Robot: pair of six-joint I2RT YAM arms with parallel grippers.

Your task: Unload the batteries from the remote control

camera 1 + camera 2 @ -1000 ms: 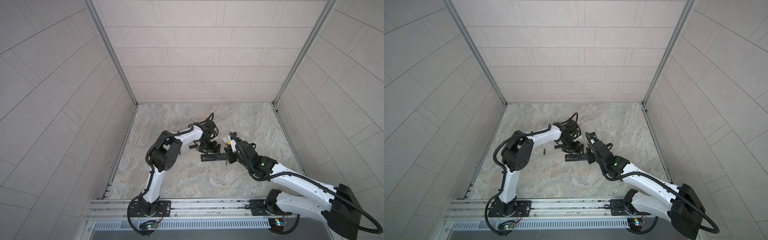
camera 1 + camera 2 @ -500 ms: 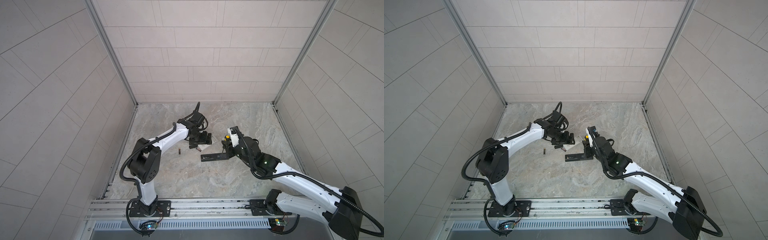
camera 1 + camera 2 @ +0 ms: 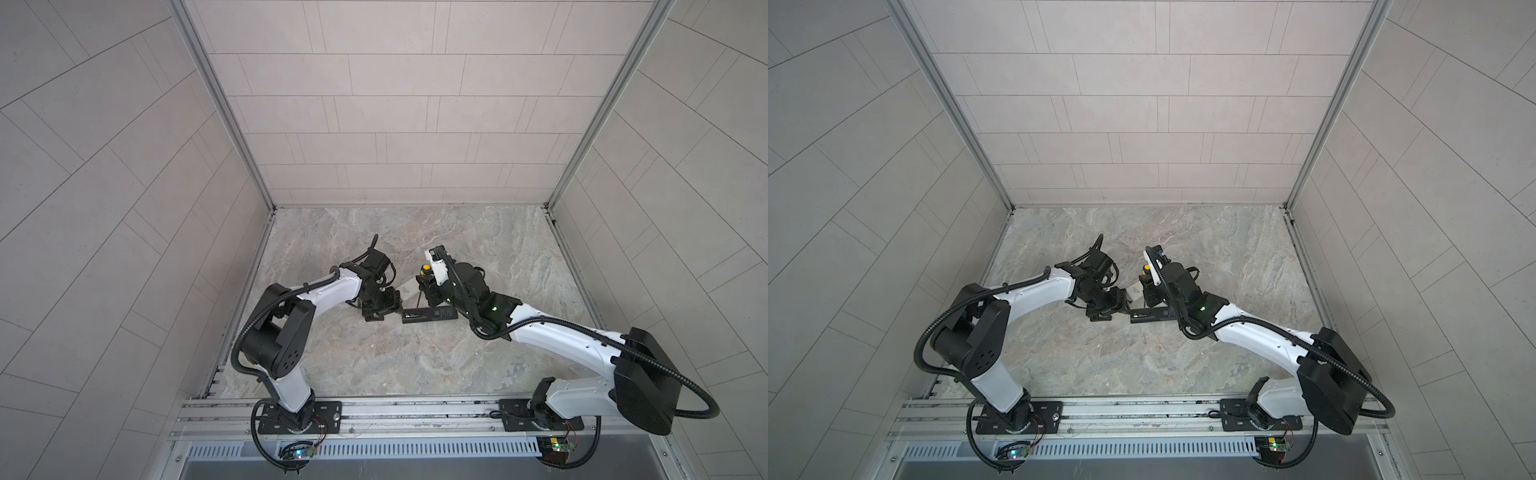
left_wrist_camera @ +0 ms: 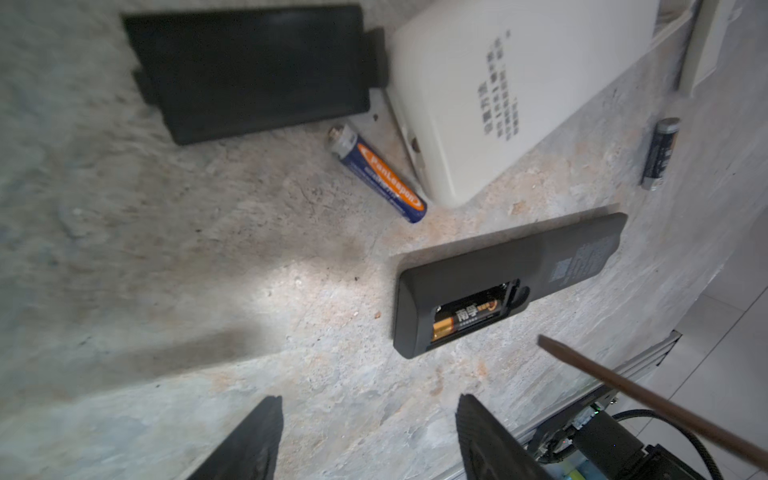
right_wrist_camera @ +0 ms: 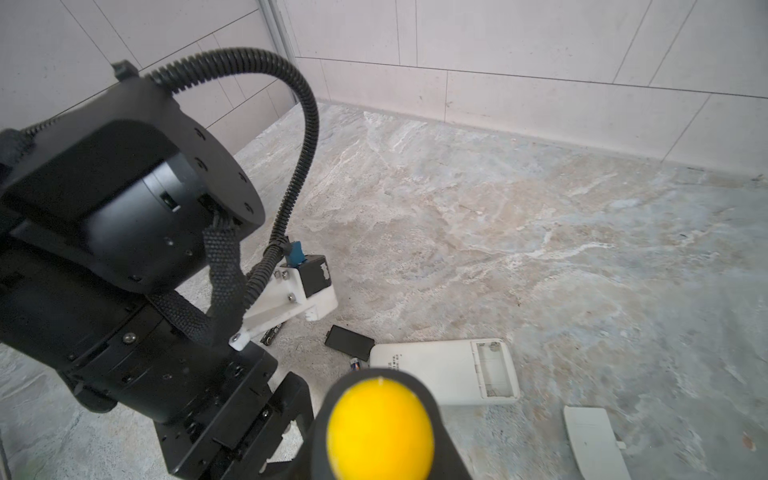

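Note:
The black remote control (image 4: 573,257) lies face down on the marble floor, also visible in both top views (image 3: 430,314) (image 3: 1152,314). Its compartment is open and holds one black battery with a gold band (image 4: 465,318). A blue-and-orange battery (image 4: 376,174) lies loose beside the white remote, and a dark battery (image 4: 660,151) lies further off. My left gripper (image 4: 368,399) (image 3: 376,312) hovers open and empty near the remote's compartment end. My right gripper (image 3: 430,289) is shut on a screwdriver with a yellow cap (image 5: 380,424); its shaft (image 4: 648,399) points toward the remote.
A white remote (image 5: 444,374) with an empty open compartment lies behind the black one. A black cover (image 4: 249,70) and a white cover (image 5: 594,440) lie loose on the floor. Tiled walls enclose three sides, and a rail (image 3: 395,409) runs along the front.
My left arm swung away to the left and back, then returned low beside the black remote's compartment end, its jaws narrower. My right gripper moved the screwdriver left, toward the remote's compartment end.

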